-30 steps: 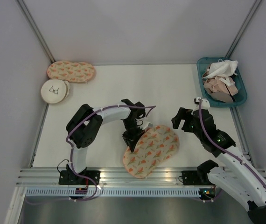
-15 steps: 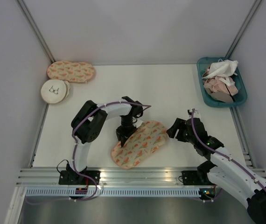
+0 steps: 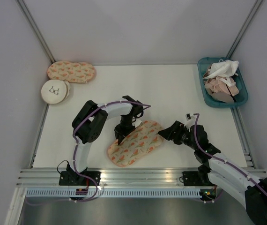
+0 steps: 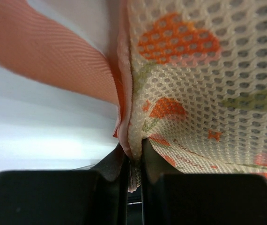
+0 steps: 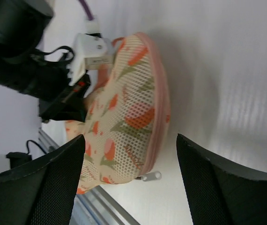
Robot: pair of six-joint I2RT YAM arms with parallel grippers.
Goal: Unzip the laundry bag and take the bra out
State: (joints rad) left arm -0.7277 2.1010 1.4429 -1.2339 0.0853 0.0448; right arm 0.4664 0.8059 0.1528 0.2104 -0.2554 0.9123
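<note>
The laundry bag (image 3: 136,143), a cream mesh case with orange and green print and pink edging, lies slanted on the white table. My left gripper (image 3: 120,136) is shut on its upper left edge. In the left wrist view the jaws (image 4: 133,157) pinch the pink seam, with the mesh (image 4: 208,84) to the right and the pink strap (image 4: 44,51) to the left. My right gripper (image 3: 164,133) stands open at the bag's right end. Seen from the right wrist, the bag (image 5: 129,103) sits ahead between the two fingers, its metal zipper pull (image 5: 151,176) lying on the table. The bra is hidden.
A teal basket (image 3: 204,86) with pale garments (image 3: 222,77) stands at the back right. A like-printed case (image 3: 71,71) and a round white pouch (image 3: 55,91) lie at the back left. A metal rail (image 3: 133,176) runs along the near edge.
My left gripper has dragged the bag left and away from the near edge. My right gripper has come down and left, up to the bag's right end.
</note>
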